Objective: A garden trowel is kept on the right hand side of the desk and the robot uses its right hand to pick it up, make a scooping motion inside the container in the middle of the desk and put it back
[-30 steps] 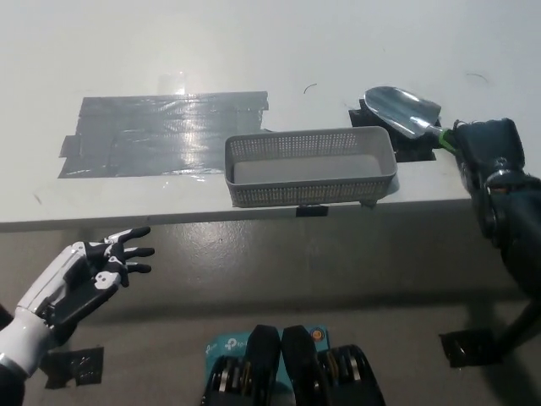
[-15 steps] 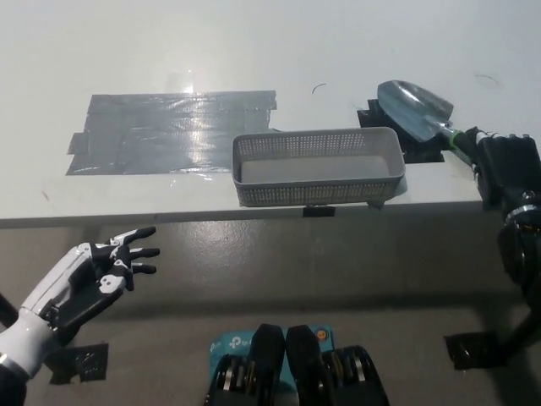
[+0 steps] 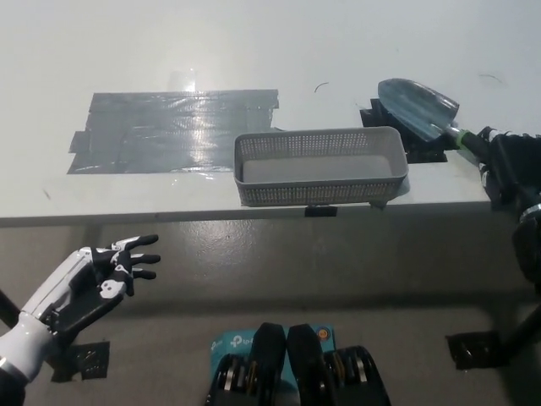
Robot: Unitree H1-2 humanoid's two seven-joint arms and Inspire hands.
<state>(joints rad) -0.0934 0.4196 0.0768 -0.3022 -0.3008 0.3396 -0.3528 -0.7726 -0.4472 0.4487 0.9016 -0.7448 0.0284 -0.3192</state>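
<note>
One hand works: the black right hand [image 3: 510,161] grips the garden trowel [image 3: 420,105] by its handle, fingers wrapped, blade free beside the mesh basket [image 3: 321,167], presumably for scooping. White left hand [image 3: 95,279] idles above table height, fingers spread.

The left hand [image 3: 91,277] has white shell plates over black fingers, and its forearm is white. The right hand [image 3: 512,166] is blocky and black, as is its arm.

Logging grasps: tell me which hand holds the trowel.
The black right hand, at the right edge of the desk, grips the handle of the trowel. The white left hand is open in front of the desk, holding nothing.
</note>
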